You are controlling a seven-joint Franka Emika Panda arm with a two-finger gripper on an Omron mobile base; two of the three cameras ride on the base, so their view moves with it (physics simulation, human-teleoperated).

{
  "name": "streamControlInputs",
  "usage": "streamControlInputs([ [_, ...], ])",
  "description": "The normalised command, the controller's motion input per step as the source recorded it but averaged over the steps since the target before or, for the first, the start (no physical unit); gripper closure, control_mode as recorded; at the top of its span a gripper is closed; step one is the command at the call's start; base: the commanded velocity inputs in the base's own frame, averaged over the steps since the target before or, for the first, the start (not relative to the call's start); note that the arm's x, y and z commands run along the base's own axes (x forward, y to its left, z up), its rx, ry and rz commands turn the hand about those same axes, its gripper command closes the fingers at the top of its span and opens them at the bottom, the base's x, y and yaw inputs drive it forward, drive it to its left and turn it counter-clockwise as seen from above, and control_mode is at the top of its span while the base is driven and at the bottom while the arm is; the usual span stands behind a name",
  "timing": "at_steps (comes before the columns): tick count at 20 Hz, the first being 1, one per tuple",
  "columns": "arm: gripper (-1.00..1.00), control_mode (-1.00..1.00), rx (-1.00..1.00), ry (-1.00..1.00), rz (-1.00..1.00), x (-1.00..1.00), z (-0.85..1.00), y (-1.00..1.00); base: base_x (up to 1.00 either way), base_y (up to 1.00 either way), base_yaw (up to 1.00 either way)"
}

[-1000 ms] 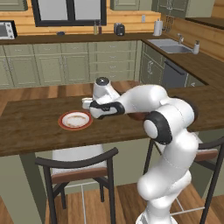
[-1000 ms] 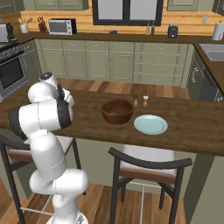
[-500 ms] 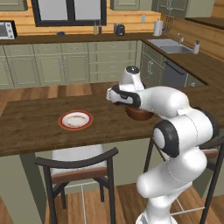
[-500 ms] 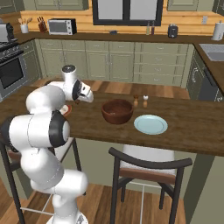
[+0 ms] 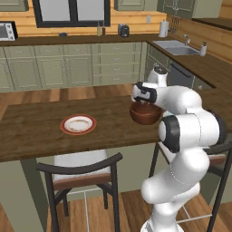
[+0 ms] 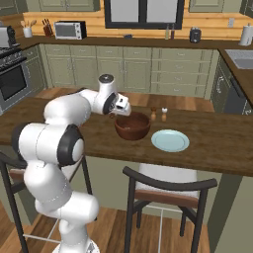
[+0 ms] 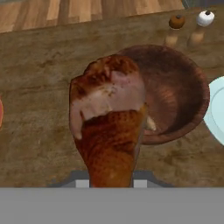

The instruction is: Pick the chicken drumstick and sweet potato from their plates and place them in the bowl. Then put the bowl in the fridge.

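Note:
My gripper [image 6: 114, 114] is shut on the chicken drumstick [image 7: 109, 118], a golden-brown leg hanging fat end down. It hovers over the left rim of the dark reddish-brown bowl [image 7: 177, 94], which stands on the wooden counter [image 6: 207, 123]. In the left base view the hand [image 5: 144, 94] sits just above the bowl [image 5: 146, 114]. The white plate with the red-orange rim [image 5: 78, 123] lies well to the left. Right of the bowl [image 6: 132, 125] rests the pale teal plate [image 6: 170, 140], with nothing on it. The fridge is out of view.
Salt and pepper shakers [image 6: 158, 114] stand just behind the bowl. Dark chairs [image 6: 165, 185] are tucked under the counter's near edge. Green cabinets, a sink [image 5: 176, 47] and a microwave [image 6: 69, 30] line the far walls.
The arm has swung right from the red-rimmed plate to the bowl, carrying the drumstick. The plate is left bare.

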Motion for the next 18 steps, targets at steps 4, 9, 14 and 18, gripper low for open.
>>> streamControlInputs([
  [4,1.0,-1.0,-0.06,0.0,0.1,0.49,-0.24,-0.86,0.0,0.0,0.0],
  [9,1.0,-1.0,-0.03,0.0,0.12,0.44,-0.37,-0.53,0.0,0.0,0.0],
  [14,1.0,-1.0,-0.01,0.01,0.09,0.48,-0.31,-0.22,0.0,0.0,0.0],
  [18,1.0,-1.0,0.0,0.04,0.11,0.2,-0.41,-0.19,0.0,0.0,0.0],
])
